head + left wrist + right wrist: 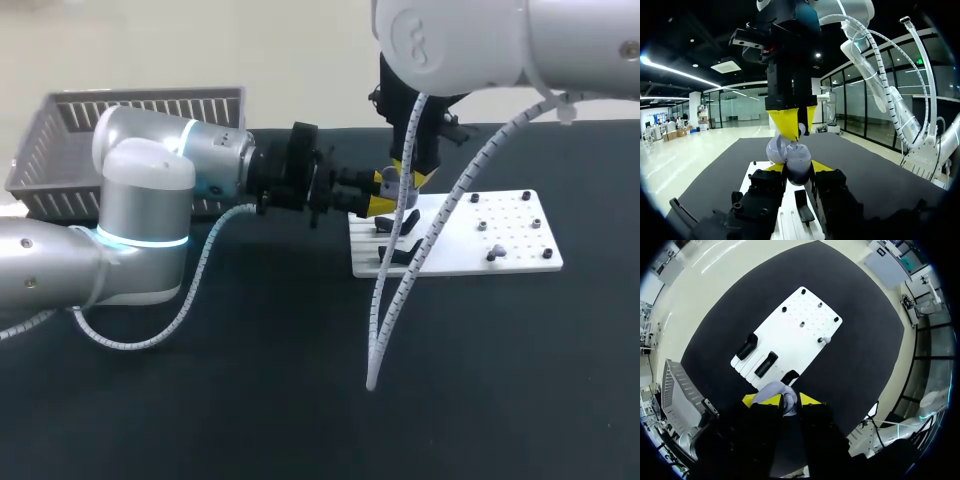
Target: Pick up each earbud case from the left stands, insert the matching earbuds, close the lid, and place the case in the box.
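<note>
**Desk:** Where's the earbud case (799,172) right now?

**Me:** My left end effector (797,167) is pinching it from both sides. It's held off the worktop (300,400), over the left edge of the white board (510,240), above the black stands (766,363).

**Desk:** And your right end effector (796,125)?

**Me:** It hangs straight down onto the top of the case. I can't tell whether it grips anything. The basket (60,150) sits far left.

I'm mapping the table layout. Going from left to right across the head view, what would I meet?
Grey basket → left gripper, shut on the earbud case → white board.
</note>
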### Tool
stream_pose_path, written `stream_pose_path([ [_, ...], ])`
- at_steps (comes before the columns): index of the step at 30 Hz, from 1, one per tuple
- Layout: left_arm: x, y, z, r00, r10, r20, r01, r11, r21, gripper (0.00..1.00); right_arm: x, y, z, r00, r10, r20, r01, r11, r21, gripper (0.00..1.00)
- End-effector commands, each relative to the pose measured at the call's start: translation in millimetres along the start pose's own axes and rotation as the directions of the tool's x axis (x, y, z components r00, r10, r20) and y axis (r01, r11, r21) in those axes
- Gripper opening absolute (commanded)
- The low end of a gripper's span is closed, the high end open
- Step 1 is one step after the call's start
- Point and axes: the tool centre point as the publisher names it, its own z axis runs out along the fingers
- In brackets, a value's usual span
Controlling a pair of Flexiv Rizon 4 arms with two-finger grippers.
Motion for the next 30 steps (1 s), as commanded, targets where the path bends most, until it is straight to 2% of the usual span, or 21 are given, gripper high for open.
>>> stream_pose_path([
  [1, 0.7, -0.1, -0.2, 1.000, 0.002, 0.002, -0.002, 1.000, -0.001, 0.00, -1.1, 1.7, -0.2, 1.000, 0.011, 0.005, -0.011, 1.000, 0.008, 0.00],
  [6, 0.7, -0.1, -0.2, 1.000, 0.002, 0.002, -0.002, 1.000, -0.001, 0.00, -0.5, 2.9, 0.4, 1.000, 0.018, -0.014, -0.018, 1.000, -0.002, 0.00],
  [7, 0.7, -0.1, -0.2, 1.000, 0.002, 0.002, -0.002, 1.000, -0.001, 0.00, -0.1, 3.2, 0.7, 0.999, 0.018, -0.026, -0.018, 1.000, -0.010, 0.09],
  [8, 0.7, -0.1, -0.2, 1.000, 0.002, 0.002, -0.002, 1.000, -0.001, 0.00, 0.4, 3.4, 0.9, 0.999, 0.018, -0.037, -0.019, 1.000, -0.017, 0.36],
  [9, 0.7, -0.1, -0.2, 1.000, 0.002, 0.002, -0.002, 1.000, -0.001, 0.00, 0.9, 3.6, 0.9, 0.999, 0.020, -0.042, -0.021, 1.000, -0.020, 0.93],
  [10, 0.7, -0.1, -0.2, 1.000, 0.002, 0.002, -0.002, 1.000, -0.001, 0.00, 2.1, 3.5, 0.5, 0.999, 0.022, -0.049, -0.024, 0.999, -0.025, 1.00],
  [15, 0.7, -0.1, -0.2, 1.000, 0.002, 0.002, -0.002, 1.000, -0.001, 0.00, 11.7, -5.1, -9.9, 0.997, 0.022, -0.074, -0.027, 0.998, -0.060, 1.00],
  [18, 0.7, -0.1, -0.2, 1.000, 0.002, 0.002, -0.002, 1.000, -0.001, 0.00, 17.9, -16.0, -20.3, 0.994, 0.024, -0.102, -0.035, 0.994, -0.108, 1.00],
  [21, 0.7, -0.1, -0.2, 1.000, 0.002, 0.002, -0.002, 1.000, -0.001, 0.00, 20.5, -32.0, -29.5, 0.992, 0.004, -0.122, -0.026, 0.984, -0.176, 1.00],
  [24, 0.7, -0.1, -0.2, 1.000, 0.002, 0.002, -0.002, 1.000, -0.001, 0.00, 20.7, -52.0, -35.5, 0.991, -0.037, -0.127, 0.000, 0.961, -0.278, 1.00],
  [26, 0.7, -0.1, -0.2, 1.000, 0.002, 0.002, -0.002, 1.000, -0.001, 0.00, 19.8, -64.0, -35.6, 0.996, -0.064, -0.055, 0.043, 0.944, -0.327, 1.00],
  [28, 0.7, -0.1, -0.2, 1.000, 0.002, 0.002, -0.002, 1.000, -0.001, 0.00, 22.3, -73.4, -34.4, 0.992, -0.117, 0.038, 0.123, 0.936, -0.330, 1.00],
  [30, 0.7, -0.1, -0.2, 1.000, 0.002, 0.002, -0.002, 1.000, -0.001, 0.00, 24.0, -80.1, -32.5, 0.986, -0.143, 0.087, 0.164, 0.927, -0.337, 1.00],
])
